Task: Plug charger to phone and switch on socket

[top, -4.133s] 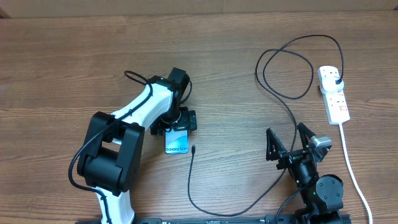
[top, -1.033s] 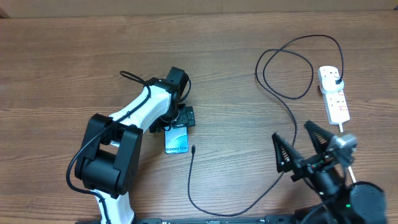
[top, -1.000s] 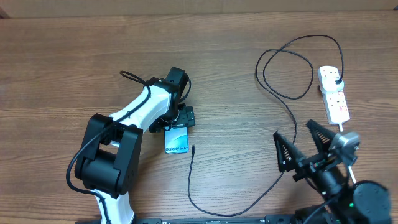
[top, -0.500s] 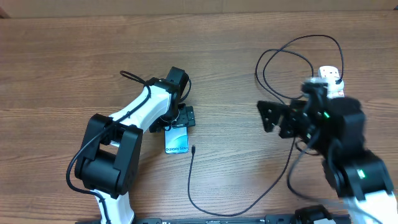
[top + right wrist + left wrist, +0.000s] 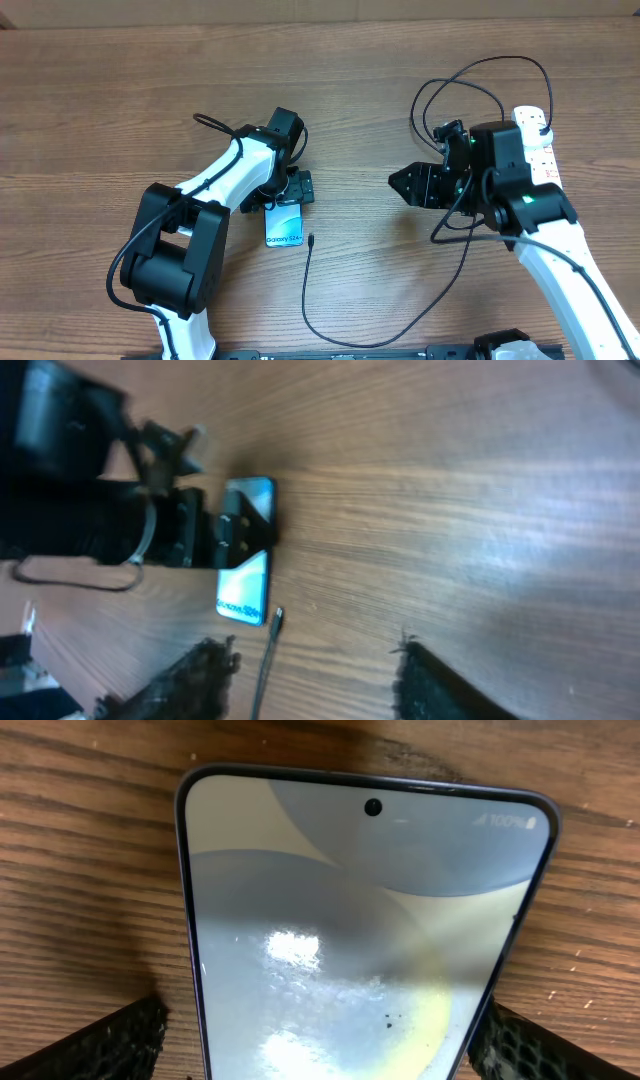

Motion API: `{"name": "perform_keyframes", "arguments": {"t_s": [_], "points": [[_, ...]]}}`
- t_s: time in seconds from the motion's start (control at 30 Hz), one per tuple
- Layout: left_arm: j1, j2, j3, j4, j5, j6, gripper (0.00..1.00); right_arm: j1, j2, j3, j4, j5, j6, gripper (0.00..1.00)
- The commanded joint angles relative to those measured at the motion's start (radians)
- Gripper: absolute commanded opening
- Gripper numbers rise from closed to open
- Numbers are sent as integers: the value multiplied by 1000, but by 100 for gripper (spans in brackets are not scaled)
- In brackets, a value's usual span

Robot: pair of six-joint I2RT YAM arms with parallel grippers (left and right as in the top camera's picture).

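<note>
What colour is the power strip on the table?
The power strip is white; the overhead view shows it best.

The overhead camera looks straight down on the whole table [image 5: 100, 80]. The left wrist camera hangs very close above the phone [image 5: 370, 940], facing down. The right wrist camera, tilted, sees that phone from farther off.
</note>
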Motion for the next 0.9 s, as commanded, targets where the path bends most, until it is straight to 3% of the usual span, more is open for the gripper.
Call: {"name": "perform_keyframes", "arguments": {"t_s": [0.0,0.4,0.6,0.7,0.8,0.87], "points": [[-1,71,-44,34,68,31,100,-2,75,12,-10,24,-3,82],[-1,71,-44,34,68,31,100,-2,258,1,11,58,-3,97],[-1,71,-44,34,68,31,85,-2,309,0,18,61,-6,100],[-1,71,-44,35,68,31,82,0,318,0,18,43,-6,100],[-1,71,-44,42,69,31,72,4,319,-2,18,8,-6,100],[-1,71,-44,43,69,31,71,14,319,-3,18,1,-6,100]]}}
